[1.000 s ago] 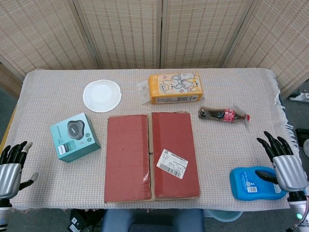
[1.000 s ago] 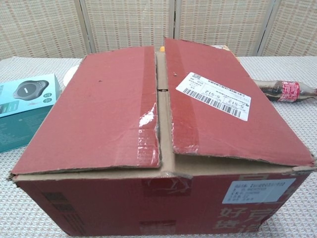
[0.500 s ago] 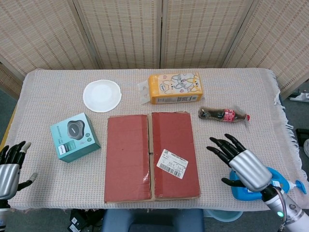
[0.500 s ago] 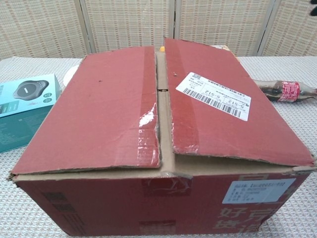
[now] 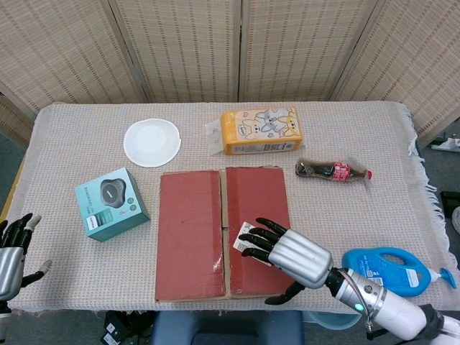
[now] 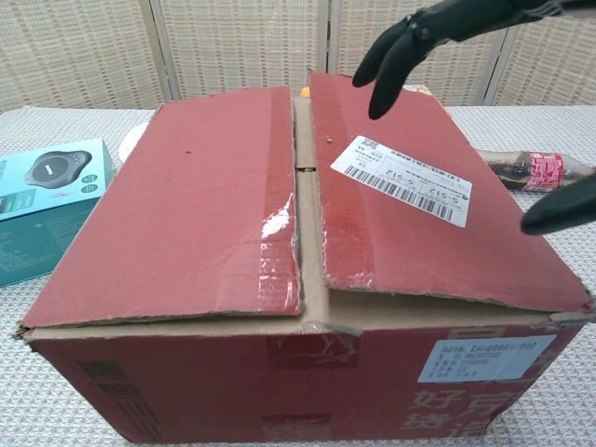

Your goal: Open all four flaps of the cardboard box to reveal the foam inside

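Observation:
The red cardboard box (image 5: 226,233) stands at the table's near middle, its two top flaps lying down, and it fills the chest view (image 6: 307,242). A white shipping label (image 6: 402,181) is stuck on the right flap. My right hand (image 5: 287,256) hovers above the right flap near the label, fingers spread and empty; the chest view shows its dark fingers (image 6: 400,51) above the flap. My left hand (image 5: 13,251) stays off the table's near left corner, fingers apart, holding nothing. No foam shows.
A teal boxed item (image 5: 111,203) sits left of the box. A white plate (image 5: 152,141) and a yellow package (image 5: 260,131) lie behind it. A cola bottle (image 5: 332,171) lies to the right, and a blue bottle (image 5: 388,271) rests at the near right.
My right hand has swung left from beside the blue bottle to above the box's right flap. The left hand has barely shifted. The box's flaps have not moved.

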